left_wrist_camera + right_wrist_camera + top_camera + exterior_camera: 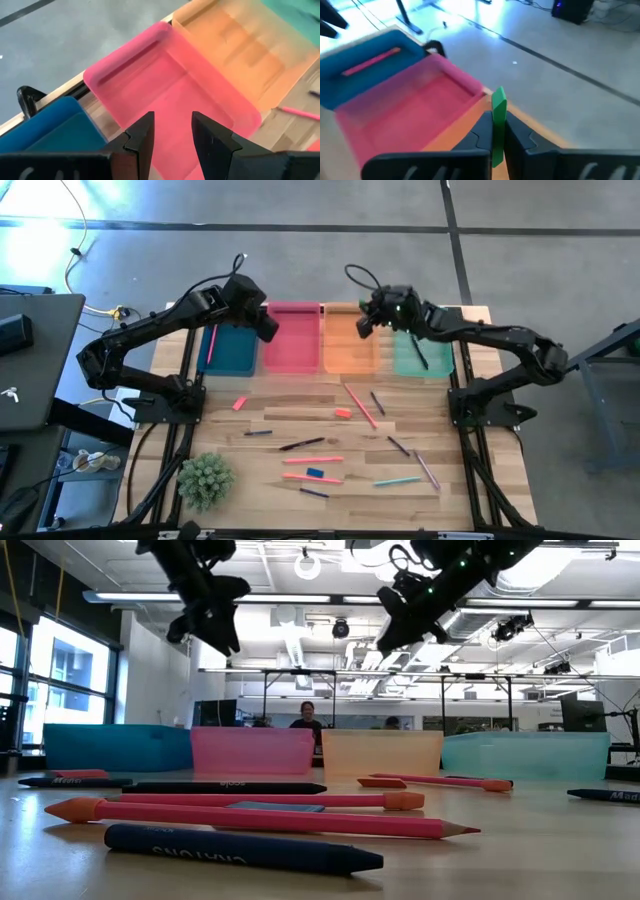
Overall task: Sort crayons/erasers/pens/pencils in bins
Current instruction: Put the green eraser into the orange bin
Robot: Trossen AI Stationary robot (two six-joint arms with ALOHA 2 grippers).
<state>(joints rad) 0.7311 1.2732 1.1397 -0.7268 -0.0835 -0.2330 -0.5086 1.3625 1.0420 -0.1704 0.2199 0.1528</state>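
Four bins stand in a row at the table's far edge: blue (232, 350), pink (292, 342), orange (348, 342) and teal (428, 358). A pink pencil (211, 345) lies in the blue bin and a dark stick (421, 353) in the teal one. My left gripper (172, 125) hangs open above the pink bin (170, 95), with nothing between its fingers. My right gripper (498, 134) is high over the orange bin's far end, shut on a green eraser (499, 112). A pink-red eraser (343, 413) and a blue eraser (315, 473) lie on the table among loose sticks. My right gripper pinches the green eraser's two broad faces (499, 107) between its two fingers. The eraser stands on edge and sticks out past the fingertips. The fingers slant downward toward the table's far left. The eraser is lifted clear, above the orange bin.
Several pens, pencils and crayons are scattered over the table's middle and near part, among them a long pink pencil (361, 406). A small green plant (205, 478) stands at the near left. A dark case (35, 360) sits beyond the table's left edge.
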